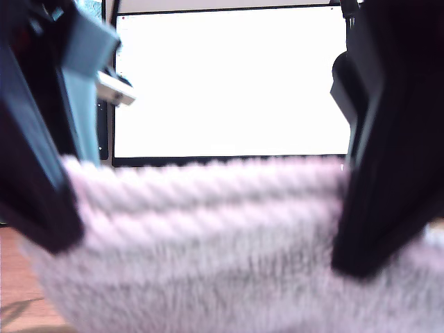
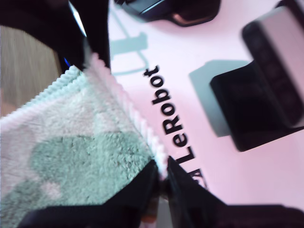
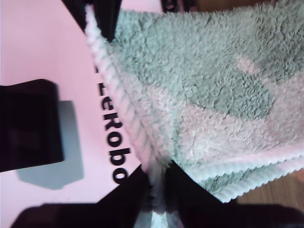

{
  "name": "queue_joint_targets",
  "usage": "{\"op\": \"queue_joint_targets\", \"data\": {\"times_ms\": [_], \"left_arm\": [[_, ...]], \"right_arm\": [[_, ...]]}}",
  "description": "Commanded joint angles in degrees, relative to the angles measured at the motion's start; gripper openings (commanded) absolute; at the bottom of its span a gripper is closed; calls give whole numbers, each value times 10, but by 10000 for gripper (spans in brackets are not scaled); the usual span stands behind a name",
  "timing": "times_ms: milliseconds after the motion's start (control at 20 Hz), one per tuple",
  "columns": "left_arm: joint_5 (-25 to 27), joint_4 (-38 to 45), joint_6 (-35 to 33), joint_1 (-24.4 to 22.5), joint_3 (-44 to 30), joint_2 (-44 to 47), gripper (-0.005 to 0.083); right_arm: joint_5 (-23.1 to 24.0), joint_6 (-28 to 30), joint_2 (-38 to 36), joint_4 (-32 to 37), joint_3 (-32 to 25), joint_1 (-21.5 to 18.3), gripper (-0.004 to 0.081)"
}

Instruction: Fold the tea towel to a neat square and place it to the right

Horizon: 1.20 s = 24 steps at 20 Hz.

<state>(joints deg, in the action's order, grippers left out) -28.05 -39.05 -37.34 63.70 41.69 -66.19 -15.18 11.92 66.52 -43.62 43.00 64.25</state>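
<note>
The tea towel [image 1: 229,243] fills the lower half of the exterior view, stretched across the frame close to the camera. Its ribbed corded hem [image 1: 208,182] runs as the top edge, with fluffy pile below it. The image is blurred, so fine detail of the cloth cannot be resolved.

Two dark arms stand in front of the towel in the exterior view, one at the exterior view's left [image 1: 31,173] and one at the exterior view's right [image 1: 388,139]. The wrist views do not establish which arm is which.

First wrist view: my first tool [image 2: 163,176] has its jaws closed together on the hem [image 2: 137,121] of the tea towel [image 2: 71,152]. The hem runs straight away from the jaw tips. A dark form holds the towel's far end. Beyond the hem lies a pale pink mat [image 2: 247,180] printed with "LeRobot" lettering [image 2: 172,126].

Second wrist view: my second tool [image 3: 156,183] is likewise clamped on the corded hem [image 3: 118,95], at a corner where a second hem edge [image 3: 251,166] branches off. The towel body [image 3: 213,71] spreads to one side of the jaws; the pink mat [image 3: 38,42] with partial lettering [image 3: 116,142] lies on the other.

A bright white monitor screen [image 1: 229,76] occupies the upper centre of the exterior view behind the towel. Wooden bench surface [image 1: 17,291] shows at that frame's lower left.
</note>
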Motion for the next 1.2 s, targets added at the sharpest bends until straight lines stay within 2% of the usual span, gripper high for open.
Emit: {"op": "queue_joint_targets", "data": {"times_ms": [0, 150, 400, 800, 1150], "left_arm": [[1, -17, 9, 6, -1, 7, -24], [43, 6, 9, -6, -1, 6, -24], [66, 17, -16, -56, -1, 5, -24], [67, 64, -36, -159, -1, -21, -24], [67, 130, -53, -207, -1, -66, -24]], "right_arm": [[2, 5, 2, -14, 9, 2, -12], [28, 20, 4, 12, 14, -7, -12], [50, 47, 26, 24, 15, -54, -12], [68, 71, 93, 107, 33, -112, -12], [83, 96, 175, 134, 77, -141, -12]]}}
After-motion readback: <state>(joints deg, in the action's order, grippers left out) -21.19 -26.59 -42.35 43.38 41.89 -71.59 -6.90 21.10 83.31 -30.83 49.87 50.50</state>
